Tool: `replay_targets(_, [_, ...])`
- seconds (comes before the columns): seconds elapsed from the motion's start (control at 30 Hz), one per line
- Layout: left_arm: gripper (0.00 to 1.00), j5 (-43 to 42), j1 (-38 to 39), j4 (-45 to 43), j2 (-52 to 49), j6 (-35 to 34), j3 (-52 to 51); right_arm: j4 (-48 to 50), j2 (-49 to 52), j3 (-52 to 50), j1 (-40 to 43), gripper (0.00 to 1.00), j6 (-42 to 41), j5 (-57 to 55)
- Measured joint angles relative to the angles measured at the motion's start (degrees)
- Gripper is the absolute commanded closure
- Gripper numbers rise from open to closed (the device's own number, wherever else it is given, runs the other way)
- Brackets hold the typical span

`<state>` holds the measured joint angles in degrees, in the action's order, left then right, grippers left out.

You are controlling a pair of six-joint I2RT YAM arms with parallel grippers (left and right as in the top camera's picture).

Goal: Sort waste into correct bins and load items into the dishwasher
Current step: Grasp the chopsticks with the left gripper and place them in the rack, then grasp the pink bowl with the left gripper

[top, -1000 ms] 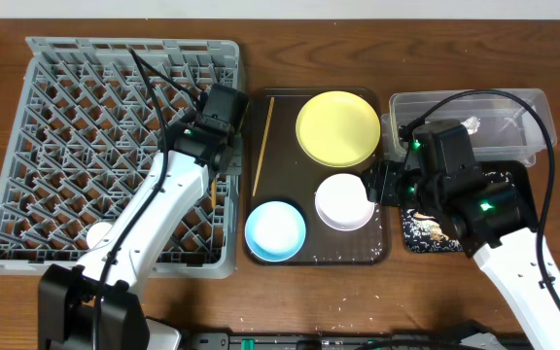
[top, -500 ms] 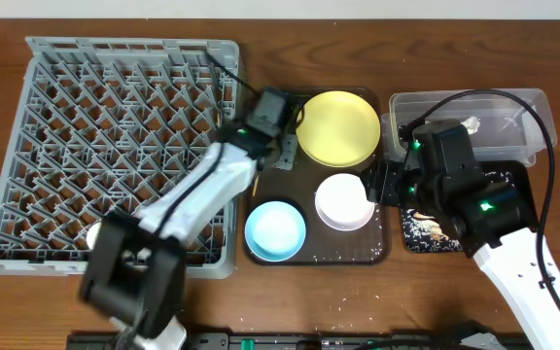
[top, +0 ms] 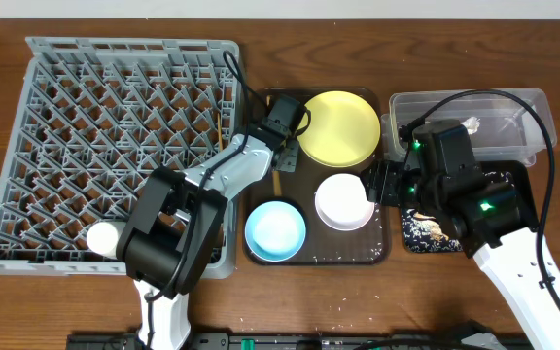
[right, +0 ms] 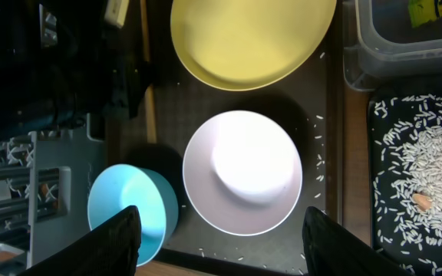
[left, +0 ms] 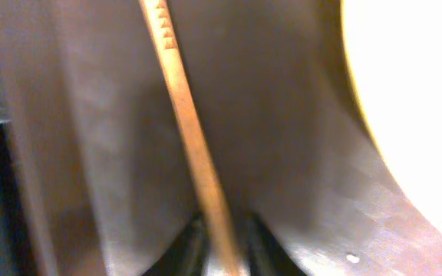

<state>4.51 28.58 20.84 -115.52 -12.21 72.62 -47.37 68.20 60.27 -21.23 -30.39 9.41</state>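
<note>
My left gripper (top: 278,160) is down on the left side of the dark brown tray (top: 387,248), shut on a wooden chopstick (left: 183,115) that runs up between its fingers (left: 225,249). That chopstick also shows in the right wrist view (right: 149,92). A second chopstick (top: 222,124) lies in the grey dish rack (top: 115,146). The yellow plate (top: 338,126), small white bowl (top: 344,201) and light blue bowl (top: 275,231) sit on the brown tray. My right gripper (right: 229,245) is open and empty above the white bowl (right: 244,172).
The clear tub (top: 513,107) at the back right holds the green-yellow wrapper (right: 428,11). The black tray (right: 420,161) in front of it holds rice and brown scraps. Rice grains are scattered on the brown tray. A small white round thing (top: 100,236) sits at the rack's front.
My left arm has swung from over the rack's right edge to the brown tray's left side and come down on the chopstick. The right arm has not moved.
</note>
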Motion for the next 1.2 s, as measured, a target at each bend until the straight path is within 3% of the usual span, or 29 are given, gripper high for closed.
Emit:
replay_targets(0.3, [0.92,-6.21,-1.2,8.9,3.32,-1.29,0.52,-0.09,0.0,0.0,0.0,0.35,0.0,0.0])
replay_targets(0.47, [0.92,-6.67,-5.44,18.69,23.19,-1.31,0.94,-0.15,0.0,0.0,0.0,0.35,0.0,0.0])
replay_targets(0.6, [0.92,-3.21,-8.61,24.57,30.47,-0.68,1.29,-0.15,0.0,0.0,0.0,0.35,0.0,0.0])
replay_targets(0.8, [0.83,0.26,-9.46,24.63,25.51,0.7,-2.25,-0.15,0.0,0.0,0.0,0.35,0.0,0.0])
replay_targets(0.9, [0.66,1.77,-9.46,24.9,22.69,0.96,-3.02,-0.15,0.0,0.0,0.0,0.34,0.0,0.0])
replay_targets(1.0, [0.58,2.27,-9.46,27.26,23.28,1.09,-2.64,-0.17,0.0,0.0,0.0,0.31,0.02,0.0])
replay_targets(1.2, [0.51,-7.54,-9.44,33.83,31.28,0.46,0.57,-0.48,0.0,0.0,0.0,0.28,0.02,0.0])
